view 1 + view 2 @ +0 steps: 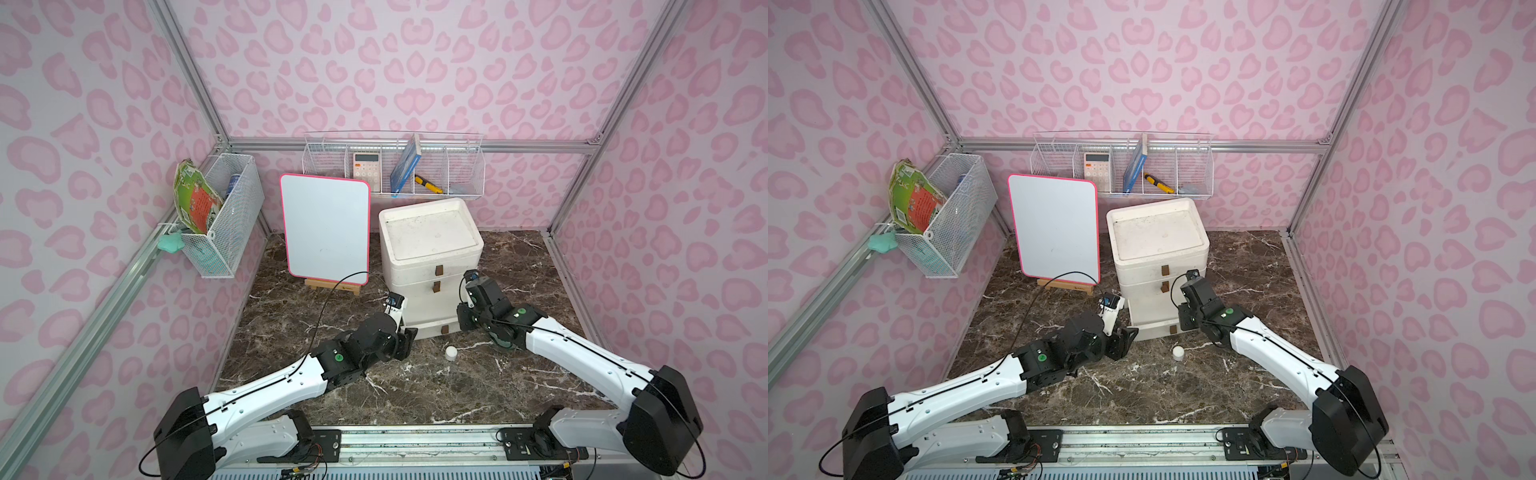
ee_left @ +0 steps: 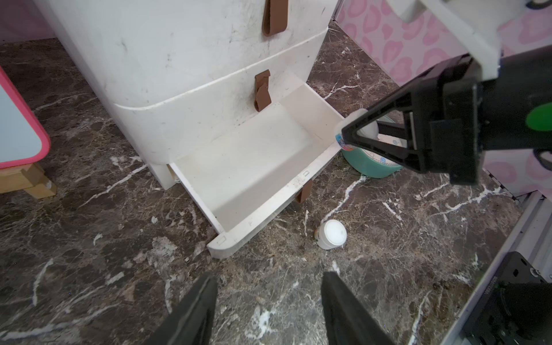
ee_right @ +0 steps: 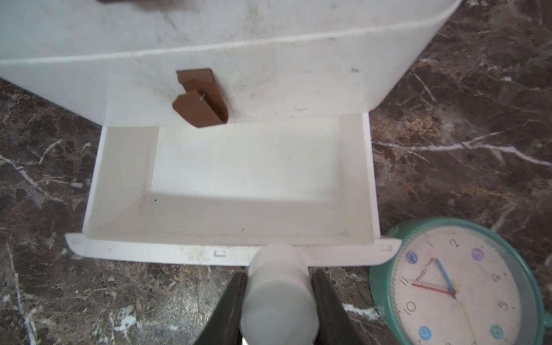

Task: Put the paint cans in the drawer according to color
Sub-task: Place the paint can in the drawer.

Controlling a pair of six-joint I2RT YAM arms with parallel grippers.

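Observation:
My right gripper is shut on a white paint can, held just in front of the front rim of the pulled-out bottom drawer. The left wrist view shows that gripper with the can at the drawer's far corner. The drawer's inside shows nothing in it. A second white paint can stands on the marble floor before the drawer. My left gripper hangs open over bare floor, left of that can. The upper two drawers of the white cabinet are closed.
A teal-rimmed clock lies flat on the floor beside the drawer's right end, under my right arm. A pink-framed whiteboard on a wooden easel stands left of the cabinet. Wire baskets hang on the walls.

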